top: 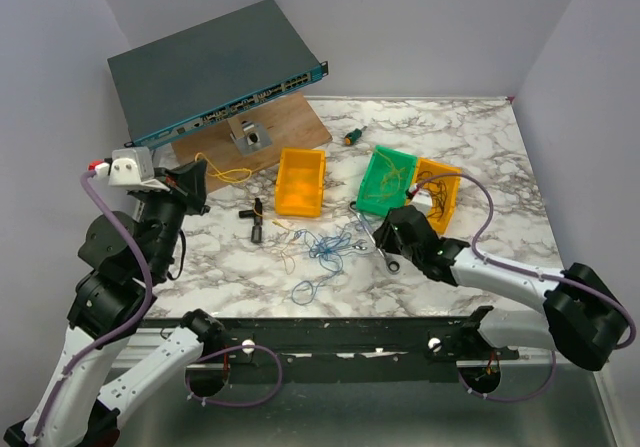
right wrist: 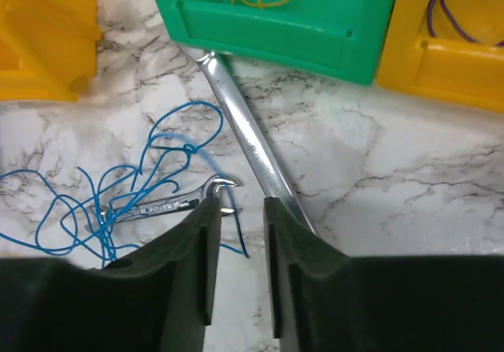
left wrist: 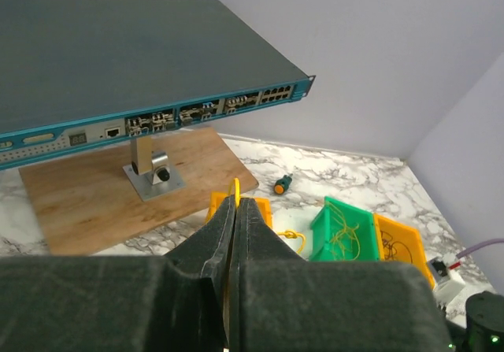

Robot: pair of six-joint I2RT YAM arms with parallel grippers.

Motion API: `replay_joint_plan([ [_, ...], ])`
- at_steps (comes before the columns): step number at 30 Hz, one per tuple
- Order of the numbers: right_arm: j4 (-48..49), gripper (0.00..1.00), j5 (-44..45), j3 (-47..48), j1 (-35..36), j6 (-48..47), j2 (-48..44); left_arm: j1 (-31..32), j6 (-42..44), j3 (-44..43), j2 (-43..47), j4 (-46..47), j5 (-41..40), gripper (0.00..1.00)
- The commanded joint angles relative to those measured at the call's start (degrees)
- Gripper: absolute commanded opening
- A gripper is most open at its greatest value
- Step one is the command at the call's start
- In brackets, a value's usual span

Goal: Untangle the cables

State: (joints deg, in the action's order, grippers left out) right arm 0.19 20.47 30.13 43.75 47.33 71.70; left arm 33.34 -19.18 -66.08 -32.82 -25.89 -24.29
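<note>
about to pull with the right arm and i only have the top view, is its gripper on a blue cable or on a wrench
observer: the right wrist view shows the right gripper with a narrow gap between its fingers. A thin strand of the blue cable and the head of a small wrench show in that gap, and neither is gripped.
operator: ok and how close are the wrenches to the fingers
observer: the long wrench runs from the green bin down under one finger. The small wrench lies among the blue loops, with its head right at the other fingertip.
</note>
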Motion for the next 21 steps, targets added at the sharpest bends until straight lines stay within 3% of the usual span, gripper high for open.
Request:
replay_joint_plan([
  [1,2.0,0.65,-3.4,-0.3,-0.2,-8.2,-4.3,-0.2,3.1,2.2,-0.9,3.0,9.9,0.0],
  [2,3.6,0.74,-5.7,-0.5,-0.2,-10.0,-5.5,-0.2,3.5,2.7,-1.3,4.3,14.8,0.0],
  [3,5.6,0.77,-9.3,-1.0,-0.1,-11.8,-6.9,-0.2,3.9,2.8,-1.7,5.2,18.7,0.0],
  [8,16.5,0.83,-26.9,-1.2,-0.1,-21.7,-10.5,-0.1,3.6,1.1,-5.2,6.0,30.7,0.0],
  [13,22.5,0.82,-36.5,4.2,1.1,-25.3,-4.1,-0.2,3.8,-0.1,-5.7,6.4,30.4,0.0],
  [21,31.6,0.8,-36.0,15.2,10.4,-31.9,11.8,-0.2,4.7,-5.1,-7.3,4.1,30.7,0.0],
])
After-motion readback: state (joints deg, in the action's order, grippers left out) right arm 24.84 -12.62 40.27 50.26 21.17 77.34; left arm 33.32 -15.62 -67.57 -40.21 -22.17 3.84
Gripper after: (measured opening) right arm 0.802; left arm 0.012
